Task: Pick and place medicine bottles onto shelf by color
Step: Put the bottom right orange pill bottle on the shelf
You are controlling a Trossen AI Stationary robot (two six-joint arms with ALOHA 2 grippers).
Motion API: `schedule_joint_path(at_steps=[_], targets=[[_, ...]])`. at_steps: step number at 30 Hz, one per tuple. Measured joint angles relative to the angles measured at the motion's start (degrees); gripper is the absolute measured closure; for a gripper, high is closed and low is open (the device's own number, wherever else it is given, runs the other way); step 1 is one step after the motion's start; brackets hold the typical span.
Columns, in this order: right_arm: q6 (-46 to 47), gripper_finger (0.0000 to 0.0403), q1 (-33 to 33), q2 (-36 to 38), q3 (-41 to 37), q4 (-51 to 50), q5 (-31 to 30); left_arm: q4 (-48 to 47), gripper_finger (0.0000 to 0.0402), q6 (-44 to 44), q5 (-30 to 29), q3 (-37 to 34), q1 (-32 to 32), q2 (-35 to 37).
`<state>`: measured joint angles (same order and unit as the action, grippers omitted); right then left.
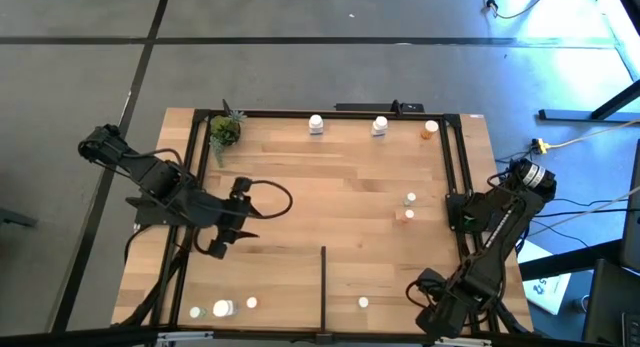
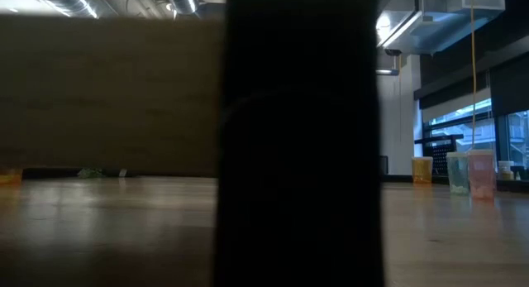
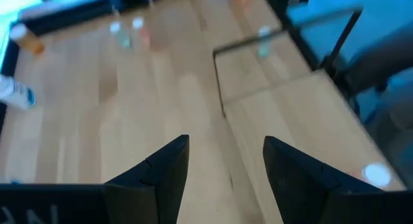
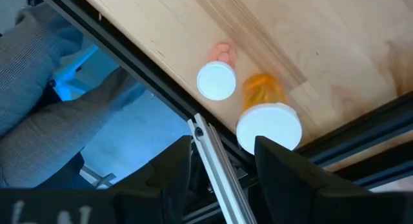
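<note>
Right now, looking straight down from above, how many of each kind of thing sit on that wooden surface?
Counting only what the high view shows:
Bottles: 9
Plant: 1
Total: 10

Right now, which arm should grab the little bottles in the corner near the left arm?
Left. The left gripper is open and hovers close to those bottles, on their side of the black divider strip. The right gripper sits across the divider, at the shelf's other edge.
</note>
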<state>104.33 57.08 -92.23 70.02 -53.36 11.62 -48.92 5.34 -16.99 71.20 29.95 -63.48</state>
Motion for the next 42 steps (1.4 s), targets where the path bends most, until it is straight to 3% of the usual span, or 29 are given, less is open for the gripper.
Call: schedule_joint_path(at_steps=[5, 42], targets=[[-1.2, 0.023, 0.02, 0.0, 0.0, 0.0, -0.37, 5.43, 0.0209, -4.26, 0.06, 0.0, 0.19, 0.0], [-4.24, 0.023, 0.58, 0.0, 0.02, 0.02, -3.07, 5.69, 0.0209, -4.04, 1.4, 0.0, 0.22, -0.37]])
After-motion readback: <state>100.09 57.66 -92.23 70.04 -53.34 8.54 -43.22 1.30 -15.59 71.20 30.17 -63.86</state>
